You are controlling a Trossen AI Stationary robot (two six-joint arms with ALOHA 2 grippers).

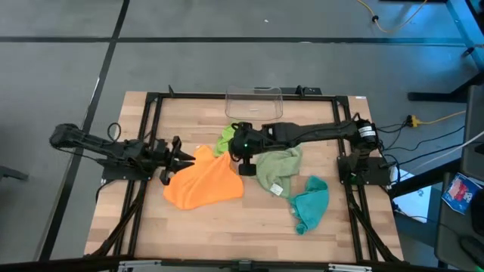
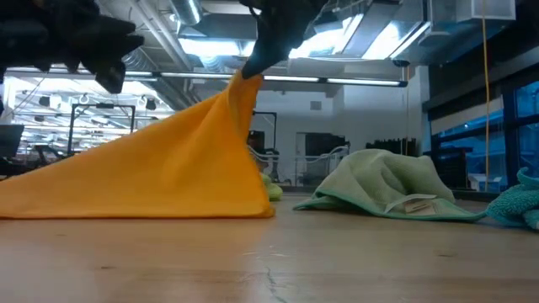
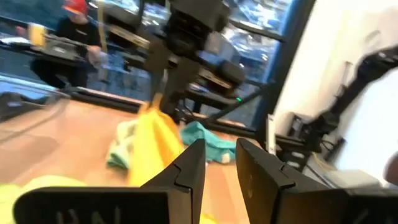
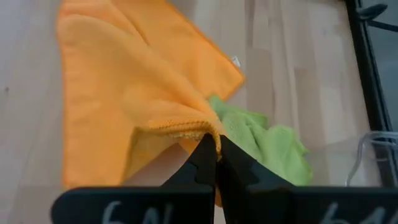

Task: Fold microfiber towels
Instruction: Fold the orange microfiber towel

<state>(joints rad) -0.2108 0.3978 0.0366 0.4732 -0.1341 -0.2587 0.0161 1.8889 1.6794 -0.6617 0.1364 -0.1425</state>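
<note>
The wooden table (image 1: 227, 227) fills the middle of the high view; near its centre left lies the orange towel (image 1: 203, 181), the biggest cloth, spread flat at its lower part and pulled up into a peak at its upper right corner; in the low view that peak rises as a slanted tent toward the top centre of the frame. The sage green towel (image 1: 277, 169) sits crumpled just right of the orange one, a white tag showing at its lower edge; the teal towel (image 1: 311, 202) is bunched lower right of it, close by; the lime green towel (image 1: 224, 139) pokes out at the upper edge of the orange cloth, partly under the right arm. A clear plastic bin (image 1: 254, 101) stands at the table's top centre edge.

The right gripper (image 1: 227, 150) reaches in from the right to the centre of the frame; its fingers are pinched tight on the raised orange corner, as the right wrist view shows plainly. The left gripper (image 1: 189, 156) hangs at the orange towel's left edge; its fingers stand a little apart with nothing between them.
</note>
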